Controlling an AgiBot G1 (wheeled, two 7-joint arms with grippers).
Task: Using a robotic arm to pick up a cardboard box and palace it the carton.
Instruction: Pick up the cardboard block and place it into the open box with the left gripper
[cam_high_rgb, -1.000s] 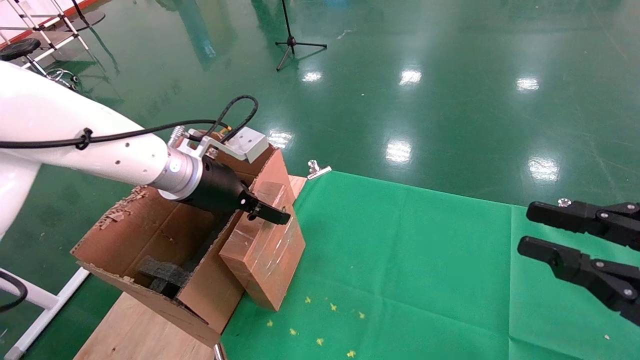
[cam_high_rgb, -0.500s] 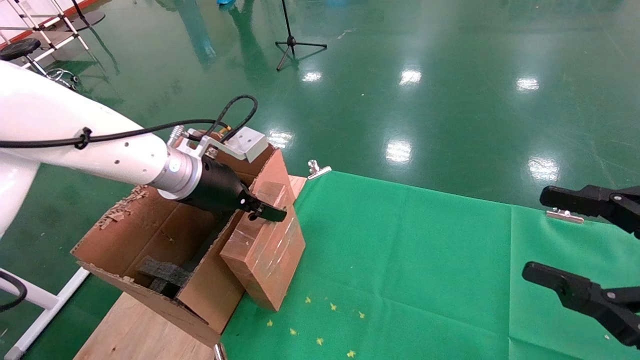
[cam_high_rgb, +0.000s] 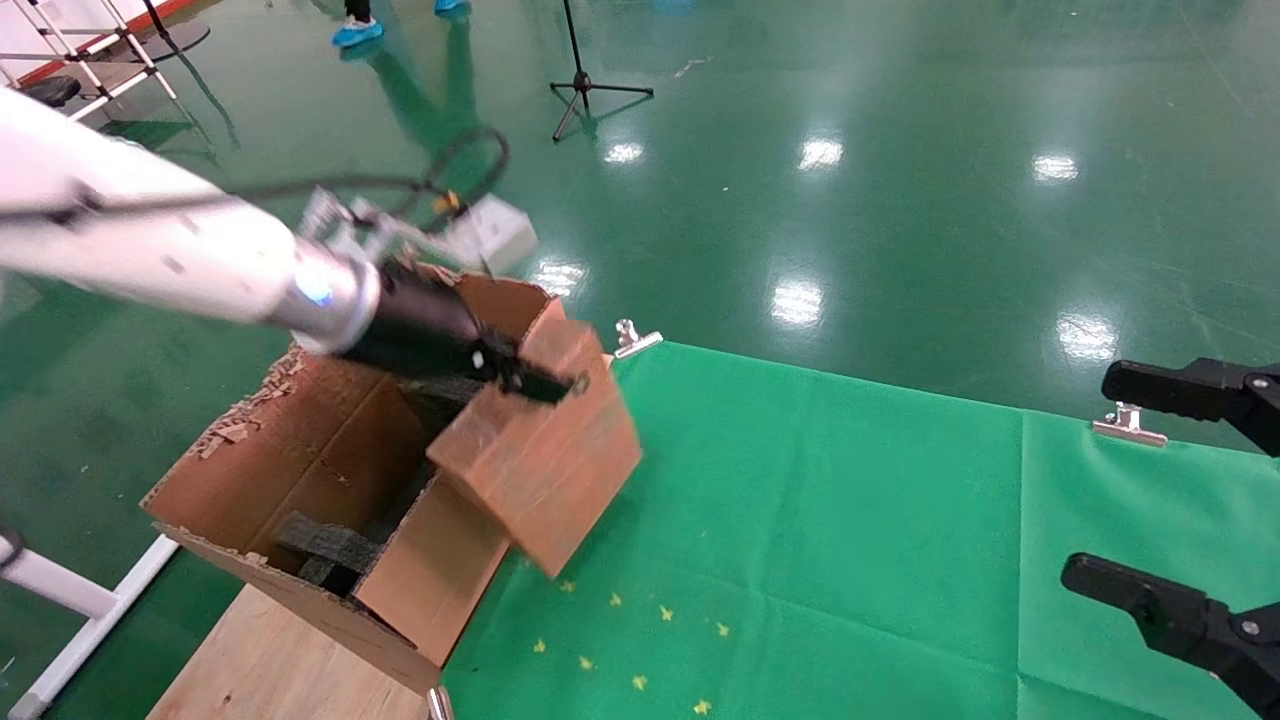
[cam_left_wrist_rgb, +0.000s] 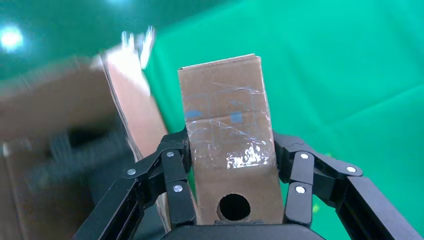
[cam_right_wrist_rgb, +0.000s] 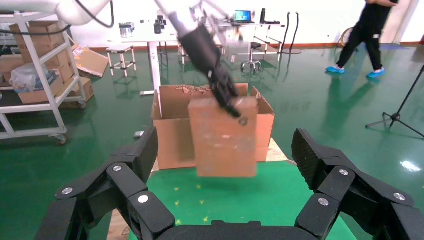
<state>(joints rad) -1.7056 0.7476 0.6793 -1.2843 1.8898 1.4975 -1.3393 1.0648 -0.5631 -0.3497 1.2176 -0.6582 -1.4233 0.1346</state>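
Observation:
My left robotic arm (cam_high_rgb: 150, 250) reaches over the carton (cam_high_rgb: 330, 450), a large brown flapped carton with black foam inside. The left gripper (cam_high_rgb: 545, 385) is shut on the cardboard box (cam_high_rgb: 540, 460), a reddish-brown taped box. It holds the box off the green cloth, tilted, beside the carton's near flap. In the left wrist view the fingers (cam_left_wrist_rgb: 180, 150) clamp both broad sides of the box (cam_left_wrist_rgb: 227, 100), above its round hole. The right wrist view shows the box (cam_right_wrist_rgb: 222, 137) hanging in front of the carton (cam_right_wrist_rgb: 172, 135). My right gripper (cam_high_rgb: 1140, 485) is open and empty at the far right.
A green cloth (cam_high_rgb: 850, 520) covers the table; bare wood (cam_high_rgb: 260, 660) shows under the carton. Metal clips (cam_high_rgb: 635, 340) (cam_high_rgb: 1128, 425) hold the cloth's far edge. A tripod (cam_high_rgb: 585, 85) stands on the floor. A person (cam_right_wrist_rgb: 357, 37) walks in the background beside racks (cam_right_wrist_rgb: 35, 75).
The left gripper has lifted the cardboard box off the cloth and raised it beside the carton. The right gripper's fingers have spread wider apart.

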